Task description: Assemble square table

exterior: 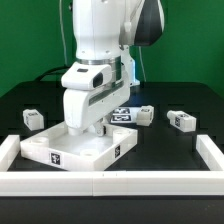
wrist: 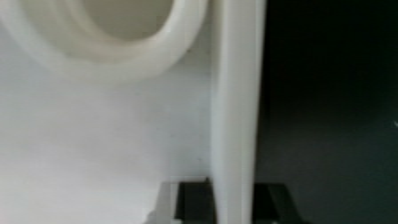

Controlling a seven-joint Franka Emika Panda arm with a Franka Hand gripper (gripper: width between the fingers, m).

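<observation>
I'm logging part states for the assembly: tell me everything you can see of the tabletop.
The tabletop is a thick white square slab, plastic-looking, lying flat on the black table beside the white rail. Tags mark its side faces; the wrist view shows a round socket near its edge. The gripper is down on it; it grips the edge.

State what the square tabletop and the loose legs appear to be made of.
Square tabletop: likely rigid white plastic, smooth, faintly glossy; uniform colour and a moulded round socket suggest it. Loose legs: apparently the same white plastic, carrying printed black-and-white tags; too small to judge finish.
</observation>
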